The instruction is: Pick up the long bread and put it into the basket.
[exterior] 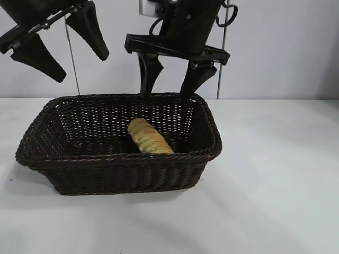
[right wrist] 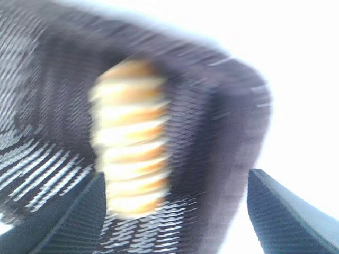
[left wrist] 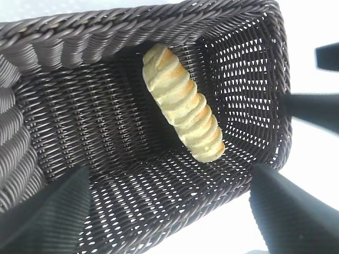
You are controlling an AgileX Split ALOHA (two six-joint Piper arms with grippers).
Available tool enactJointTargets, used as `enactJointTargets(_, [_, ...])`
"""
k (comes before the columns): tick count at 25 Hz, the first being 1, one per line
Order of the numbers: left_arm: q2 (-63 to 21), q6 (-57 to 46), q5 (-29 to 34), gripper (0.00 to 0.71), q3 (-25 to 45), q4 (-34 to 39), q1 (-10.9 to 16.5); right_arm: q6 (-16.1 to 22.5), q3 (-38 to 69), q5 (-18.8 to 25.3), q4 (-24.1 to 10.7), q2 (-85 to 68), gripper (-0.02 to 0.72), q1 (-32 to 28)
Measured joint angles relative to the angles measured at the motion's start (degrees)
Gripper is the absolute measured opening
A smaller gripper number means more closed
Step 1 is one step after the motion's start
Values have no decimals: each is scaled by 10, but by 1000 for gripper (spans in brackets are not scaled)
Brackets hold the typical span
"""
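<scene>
The long bread [exterior: 150, 136] lies on the floor of the dark brown wicker basket [exterior: 37, 138], toward its front right. It also shows in the left wrist view [left wrist: 183, 103] and the right wrist view [right wrist: 132, 137]. My right gripper [exterior: 168, 92] hangs open and empty over the basket's back rim, above and behind the bread. My left gripper [exterior: 83, 67] is open and empty, raised high above the basket's left end. The basket also shows in the left wrist view [left wrist: 79, 111] and the right wrist view [right wrist: 222, 132].
The basket stands on a white table [exterior: 275, 174] before a pale wall. The right gripper's fingers [left wrist: 312, 108] show beyond the basket's end in the left wrist view.
</scene>
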Motion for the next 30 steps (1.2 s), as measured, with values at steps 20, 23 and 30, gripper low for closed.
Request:
enactJointTargets(20, [0, 0, 0, 596, 0, 0, 0, -21, 0, 7, 37, -99, 538, -81])
enactJointTargets(23, [0, 0, 0, 596, 0, 0, 0, -21, 0, 7, 37, -99, 538, -81])
enactJointTargets(30, [0, 0, 0, 596, 0, 0, 0, -21, 0, 7, 37, -99, 538, -81])
